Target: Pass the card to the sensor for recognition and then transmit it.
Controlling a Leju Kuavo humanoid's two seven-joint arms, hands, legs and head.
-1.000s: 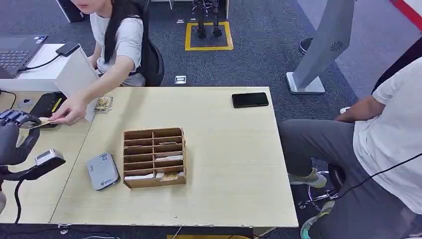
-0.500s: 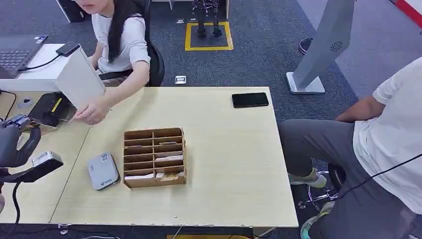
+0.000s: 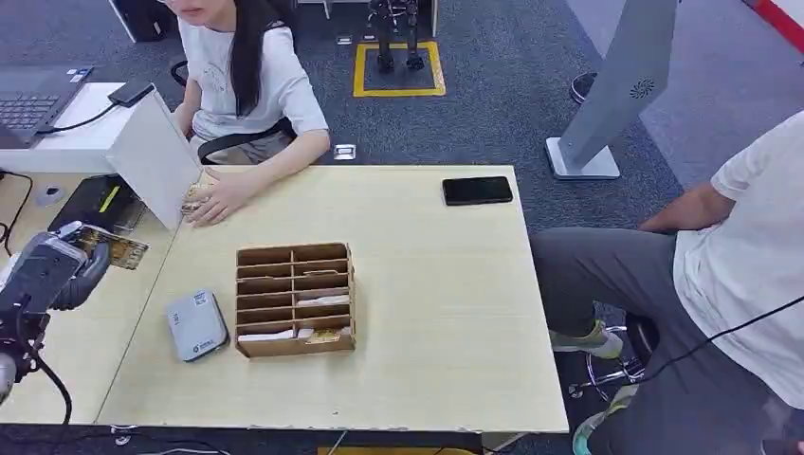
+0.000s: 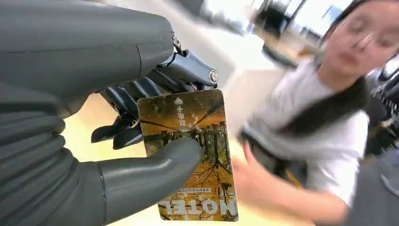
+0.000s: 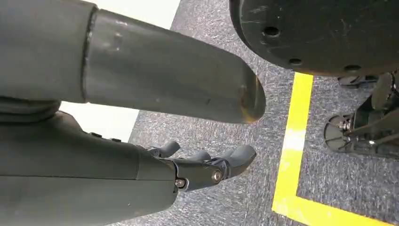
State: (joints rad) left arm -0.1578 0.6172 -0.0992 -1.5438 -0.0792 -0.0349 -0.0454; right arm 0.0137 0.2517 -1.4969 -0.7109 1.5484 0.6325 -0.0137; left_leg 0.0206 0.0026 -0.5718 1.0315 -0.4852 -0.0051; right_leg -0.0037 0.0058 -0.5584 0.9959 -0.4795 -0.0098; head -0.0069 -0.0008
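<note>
Orange hotel card (image 4: 193, 150) with tree picture, pinched flat, apparently above the desk's left part.

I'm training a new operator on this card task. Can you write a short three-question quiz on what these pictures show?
1. True or false: the left hand holds the card.
2. Which thing lies nearest the organizer on the table?
A. the phone
B. the grey reader
C. the laptop
3. Fill in: the person's hand rests on the ____.

Key: 1. true; 2. B; 3. table. The right hand hangs over the floor with nothing in it, fingers apart.
</note>
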